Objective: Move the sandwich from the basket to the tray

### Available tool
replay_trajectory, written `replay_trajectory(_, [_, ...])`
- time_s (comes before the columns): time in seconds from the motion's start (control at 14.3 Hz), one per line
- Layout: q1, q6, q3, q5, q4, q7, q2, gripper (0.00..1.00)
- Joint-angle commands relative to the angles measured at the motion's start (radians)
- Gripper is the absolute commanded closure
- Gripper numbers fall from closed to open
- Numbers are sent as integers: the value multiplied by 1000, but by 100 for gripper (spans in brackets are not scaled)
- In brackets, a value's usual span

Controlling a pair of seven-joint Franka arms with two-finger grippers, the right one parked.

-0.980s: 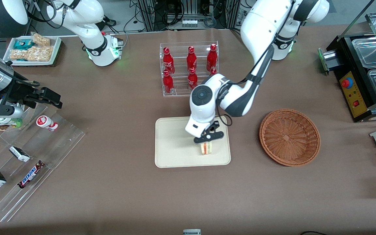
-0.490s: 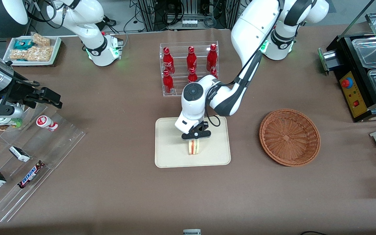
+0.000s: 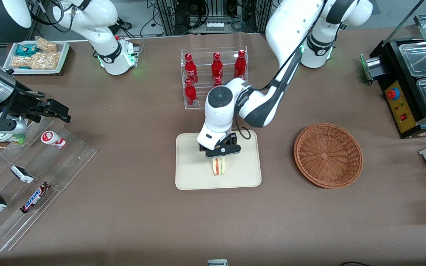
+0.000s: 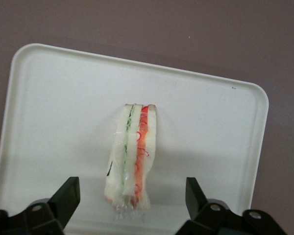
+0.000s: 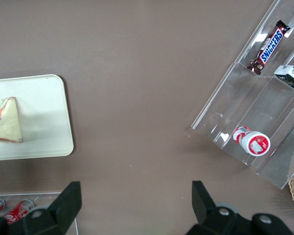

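The sandwich, a wrapped white wedge with red and green filling, stands on its edge on the cream tray, near the tray's middle. It also shows in the left wrist view on the tray and in the right wrist view. My left gripper hangs just above the sandwich, open, with its fingers wide apart on either side and not touching it. The brown wicker basket sits empty beside the tray, toward the working arm's end.
A clear rack of red bottles stands farther from the front camera than the tray, close to my arm. A clear stepped rack with snacks lies toward the parked arm's end. A black appliance stands at the working arm's end.
My gripper carried the sandwich toward the tray's middle, then opened and let it go. It has now risen slightly above the sandwich, which stays standing on the tray.
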Motion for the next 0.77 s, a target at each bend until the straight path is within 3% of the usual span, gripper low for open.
replay_trajectory(0.0, [49, -139, 0, -13, -31, 37, -143, 0])
replay_trajectory(0.35, [148, -345, 3, -19, -42, 93, -253, 0])
replay_trajectory(0.7, [332, -382, 3, -24, -210, 363, -422, 0])
